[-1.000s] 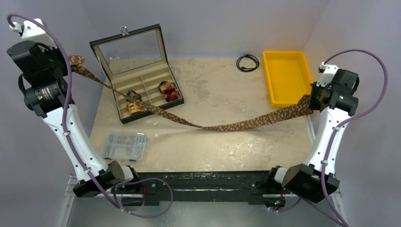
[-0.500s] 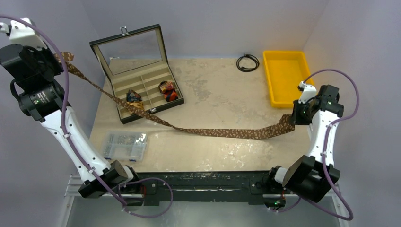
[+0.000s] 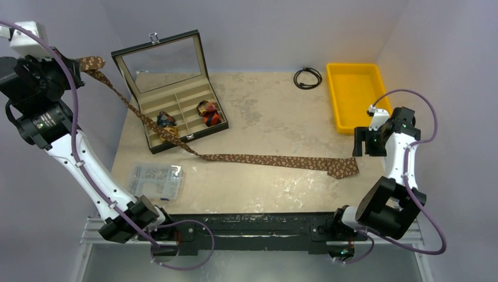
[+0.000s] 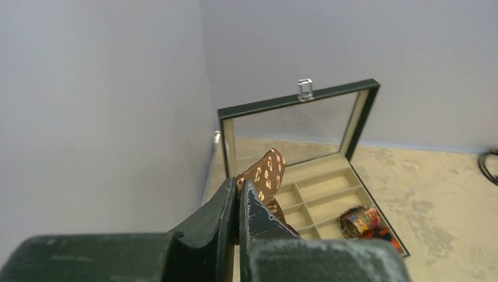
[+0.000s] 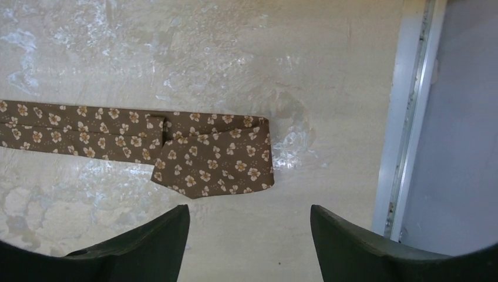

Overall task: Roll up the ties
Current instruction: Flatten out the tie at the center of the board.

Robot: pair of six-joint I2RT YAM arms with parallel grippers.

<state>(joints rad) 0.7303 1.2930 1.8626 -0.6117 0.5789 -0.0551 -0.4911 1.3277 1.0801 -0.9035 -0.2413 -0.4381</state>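
The left end effector (image 4: 239, 197) pinches the narrow end of the brown tie (image 3: 264, 159), held high. The right end effector (image 5: 249, 226) hangs spread wide above the broad end, flat on the worktop (image 3: 276, 111).

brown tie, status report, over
Left tool shut on brown tie, narrow end raised. Right tool open near wide end, flat on table. Tie crosses over box corner.

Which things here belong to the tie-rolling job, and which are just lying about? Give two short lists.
Job:
- brown tie, stretched out
- four rolled ties in the box
- left claw, shut on the brown tie's narrow end
- right claw, open above its wide end

Lying about:
- cable
- yellow tray
- plastic packet
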